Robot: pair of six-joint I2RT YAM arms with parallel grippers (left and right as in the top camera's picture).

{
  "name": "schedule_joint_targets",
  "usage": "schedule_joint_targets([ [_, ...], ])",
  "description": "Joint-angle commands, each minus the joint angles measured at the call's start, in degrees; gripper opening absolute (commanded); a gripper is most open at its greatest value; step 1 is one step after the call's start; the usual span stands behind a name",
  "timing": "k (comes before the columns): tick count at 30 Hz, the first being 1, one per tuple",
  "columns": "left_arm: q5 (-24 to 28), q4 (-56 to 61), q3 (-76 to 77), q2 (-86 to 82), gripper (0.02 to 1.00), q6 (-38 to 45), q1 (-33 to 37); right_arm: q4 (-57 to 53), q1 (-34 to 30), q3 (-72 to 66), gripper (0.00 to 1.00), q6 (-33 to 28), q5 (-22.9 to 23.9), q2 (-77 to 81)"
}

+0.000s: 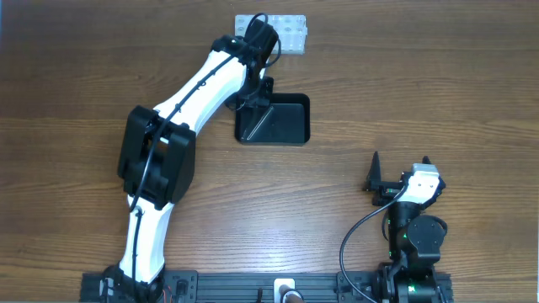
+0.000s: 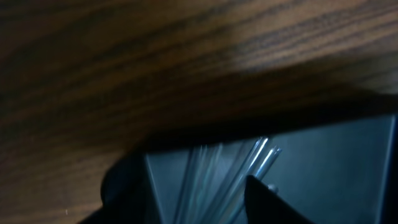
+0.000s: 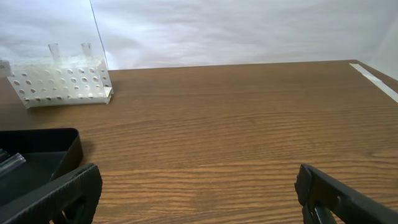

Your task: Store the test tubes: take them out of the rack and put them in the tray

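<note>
1. Lying flat in the tray (image 1: 296,126): a few clear tubes (image 2: 252,167), side by side and close together. Long axes slanted across the tray's left half, from its near left corner toward the far middle in the top view.
2. Standing in the rack (image 3: 62,84): two upright tubes (image 3: 54,51), long axes vertical, tops rising above the rack's upper edge and set apart from each other.
3. Rack white and full of holes, at the far side of the table (image 1: 421,67), just beyond the tray and not touching it.
4. Tray black and shallow, near the table's middle, right half bare.
5. Left gripper (image 1: 253,105) low over the tray's left half, right above the lying tubes. About half open.
6. Right gripper (image 3: 198,186) spread wide and holding nothing, close to the right arm's base, well apart from tray and rack.
</note>
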Motion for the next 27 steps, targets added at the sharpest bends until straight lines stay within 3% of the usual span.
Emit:
schedule_joint_targets([
  [1, -2.5, -2.3, -0.2, -10.2, 0.573, -0.2, -1.5, 0.1, 0.3, -0.4, 0.991, 0.0, 0.7, -0.3],
  [3, -6.0, -2.9, -0.2, -15.2, 0.684, -0.2, -2.1, 0.1, 0.3, -0.4, 0.991, 0.0, 0.7, -0.3],
  [6, -12.1, -2.2, -0.2, -23.1, 1.0, -0.1, -2.3, 0.0, 0.3, -0.4, 0.993, 0.0, 0.7, -0.3],
  [12, -23.3, 2.6, -0.2, -37.6, 0.998, 0.5, 0.6, 0.1, 0.3, -0.4, 0.991, 0.0, 0.7, -0.3],
  [16, -24.4, 8.7, -4.6, -45.4, 1.0, 7.7, 4.2, 0.1, 0.3, -0.4, 0.989, 0.0, 0.7, -0.3],
  [20, -20.4, 24.1, -18.3, -55.0, 1.0, 18.1, 8.2, 0.1, 0.3, -0.4, 0.993, 0.0, 0.7, -0.3],
  [27, 0.5, 54.6, -52.3, -73.5, 1.0, 21.6, 20.5, 0.1, 0.3, -0.4, 0.991, 0.0, 0.7, -0.3],
])
